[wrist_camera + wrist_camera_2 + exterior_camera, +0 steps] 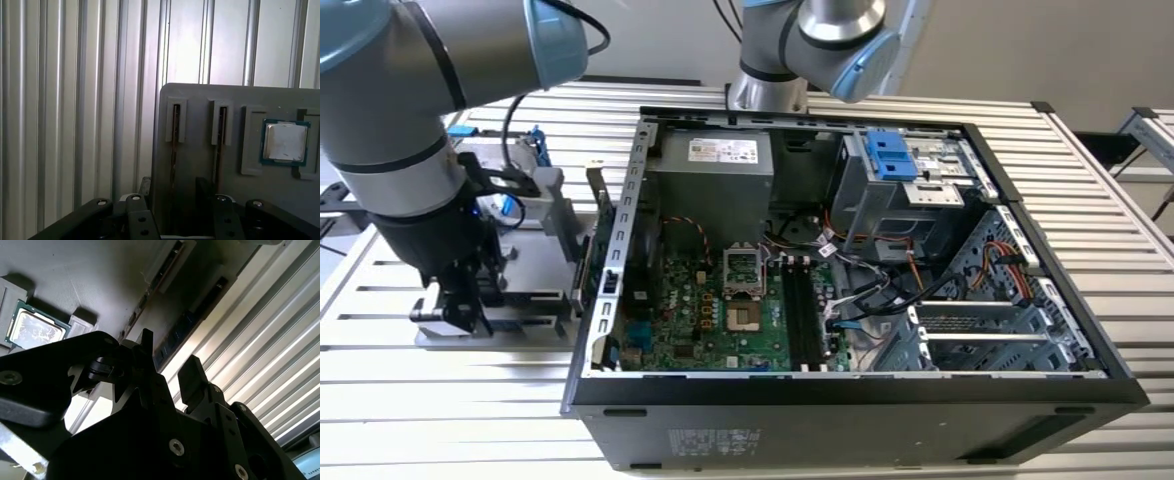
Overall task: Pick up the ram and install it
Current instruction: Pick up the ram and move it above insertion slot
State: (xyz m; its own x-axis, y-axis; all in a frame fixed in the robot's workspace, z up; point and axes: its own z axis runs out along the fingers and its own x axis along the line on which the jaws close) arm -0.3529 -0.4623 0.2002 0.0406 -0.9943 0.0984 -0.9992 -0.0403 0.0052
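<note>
In the exterior view the arm (414, 180) reaches down at the exterior view's left. Its jaws are low over a grey holder (527, 300) on the slatted worktop (454, 400), just beside the open computer case (854, 420). The motherboard (700, 320) lies inside the case, well apart from the jaws.

In the second wrist view the jaws stand apart. The ram (192, 317) runs between them as a dark stick set on edge in a slot of the holder (90, 275). I cannot tell whether either jaw touches it. A second stick (165, 265) stands in the neighbouring slot, and a processor chip (35, 332) lies in a pocket farther along.

In the first wrist view the ram (173, 145) shows edge-on in its slot, with the jaws apart, one on either side of it. The second stick (219, 145) is beside it, and the processor chip (284, 141) lies beyond that. The holder (200, 100) rests on the worktop (75, 100).
</note>
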